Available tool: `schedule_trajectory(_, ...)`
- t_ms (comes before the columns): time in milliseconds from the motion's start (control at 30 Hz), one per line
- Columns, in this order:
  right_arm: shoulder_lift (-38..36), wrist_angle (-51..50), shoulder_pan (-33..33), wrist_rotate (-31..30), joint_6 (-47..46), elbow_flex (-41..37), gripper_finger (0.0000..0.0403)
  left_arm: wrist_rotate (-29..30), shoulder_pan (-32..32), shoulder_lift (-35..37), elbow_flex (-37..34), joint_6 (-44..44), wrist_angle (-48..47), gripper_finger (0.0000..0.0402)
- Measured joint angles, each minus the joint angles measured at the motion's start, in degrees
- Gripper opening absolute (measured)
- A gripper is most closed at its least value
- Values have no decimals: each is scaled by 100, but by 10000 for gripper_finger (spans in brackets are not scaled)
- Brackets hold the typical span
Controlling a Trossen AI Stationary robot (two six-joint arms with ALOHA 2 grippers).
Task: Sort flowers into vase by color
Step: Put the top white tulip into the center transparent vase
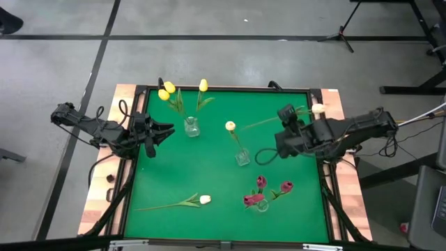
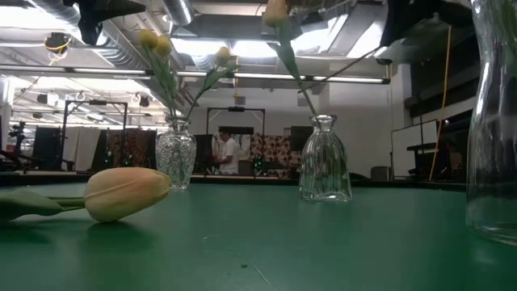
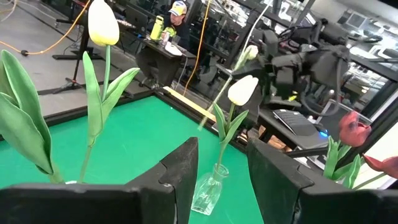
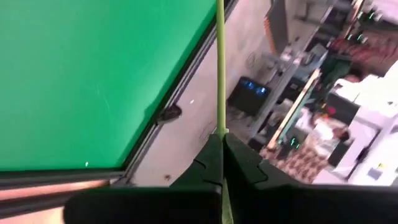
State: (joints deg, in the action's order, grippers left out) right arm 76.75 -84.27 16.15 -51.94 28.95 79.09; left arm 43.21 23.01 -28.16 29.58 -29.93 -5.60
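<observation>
Counter: green, three vases set out.
Right pincer: clamped on a cream tulip stem.
Left pincer: parked, agape, empty.
Next: stem to be lowered into vase with one cream tulip.

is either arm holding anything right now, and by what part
The right pincer is shut on the thin green stem of a cream-white tulip, held above the table's right edge. The left pincer is open and holds nothing.

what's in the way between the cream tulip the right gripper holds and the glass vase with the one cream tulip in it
Nothing visible. The right gripper is shut on a cream tulip's thin green stem, held above the mat. The small glass vase with one cream tulip stands just beyond, with open green mat between.
</observation>
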Motion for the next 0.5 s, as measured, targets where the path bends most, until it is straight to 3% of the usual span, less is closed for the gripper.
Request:
schedule_trajectory(267, 2, -133, 895, 4, 0, 0, 1, 0, 0, 0, 0, 0, -1, 135)
schedule_trajectory(500, 0, -559, 1212, 93, -297, 0, 1, 1, 0, 0, 0, -65, 1, 135)
